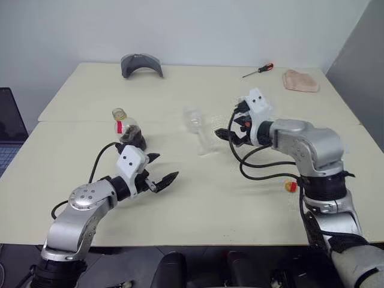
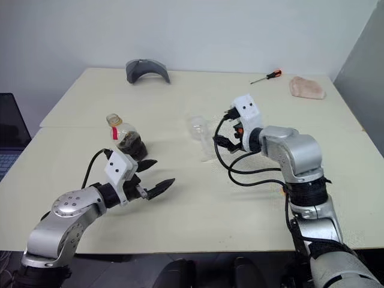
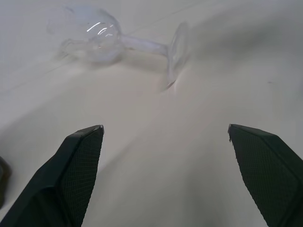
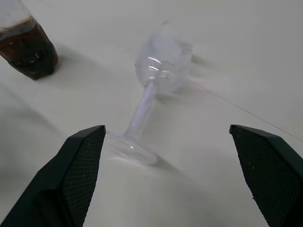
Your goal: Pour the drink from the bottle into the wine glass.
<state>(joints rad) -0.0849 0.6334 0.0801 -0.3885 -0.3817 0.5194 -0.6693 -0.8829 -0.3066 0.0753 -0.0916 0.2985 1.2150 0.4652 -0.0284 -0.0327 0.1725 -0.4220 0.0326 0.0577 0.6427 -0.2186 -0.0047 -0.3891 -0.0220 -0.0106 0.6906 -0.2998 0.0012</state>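
The clear stemmed wine glass (image 4: 154, 75) lies on its side on the smooth, matte cream worktop (image 1: 198, 198), rounded bowl away from the robot, round foot nearer. The squat, bulbous plastic bottle (image 1: 127, 130) stands upright, uncapped, dark drink (image 2: 131, 144) pooled low inside. The left hand (image 1: 161, 171) hovers near the bottle, textured black fingers (image 3: 78, 161) spread wide and empty. The right hand (image 2: 222, 141) hangs just beside the glass, likewise wide, holding nothing.

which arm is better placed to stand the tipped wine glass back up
Right, probably. The wine glass lies on its side on the table, and the open right gripper hangs just beside its foot. The open left gripper sits nearer the bottle, farther from the glass.
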